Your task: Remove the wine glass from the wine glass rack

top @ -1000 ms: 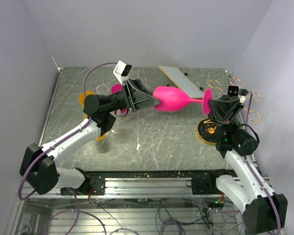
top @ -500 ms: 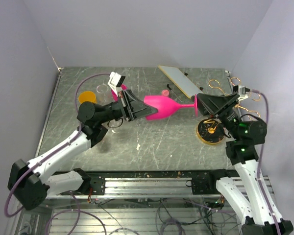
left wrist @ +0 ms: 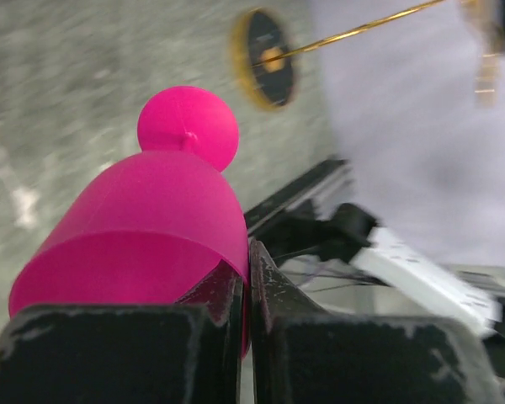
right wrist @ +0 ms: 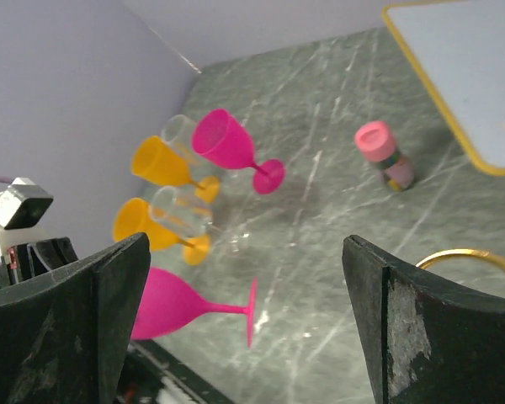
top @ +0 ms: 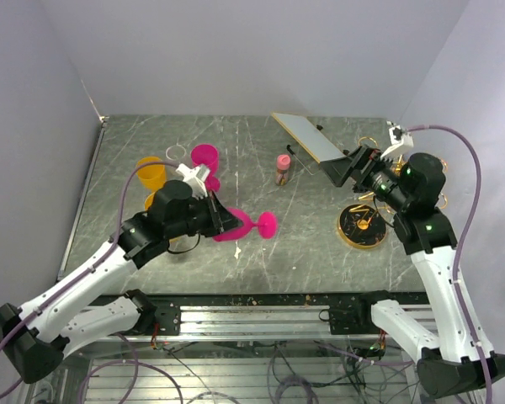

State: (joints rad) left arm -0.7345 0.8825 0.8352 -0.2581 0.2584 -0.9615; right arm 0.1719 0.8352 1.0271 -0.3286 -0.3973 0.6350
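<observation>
My left claw (top: pixel 225 222) is pinched tight on the bowl rim of the pink wine glass (top: pixel 246 227), which lies sideways left of centre in the top view, foot pointing right, over the table (top: pixel 303 244); whether it touches I cannot tell. It is off the wine glass rack (top: pixel 362 227), whose round base sits at the right of the frame, well apart. My right claw (top: pixel 343 168) gapes wide, gripping nothing, beside the white board (top: pixel 316 139)

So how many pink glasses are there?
2. The first pink glass is gripped at its bowl by the left hand, front left. The second pink glass sits farther back, beside the orange glasses. Others may be hidden behind the arms.
</observation>
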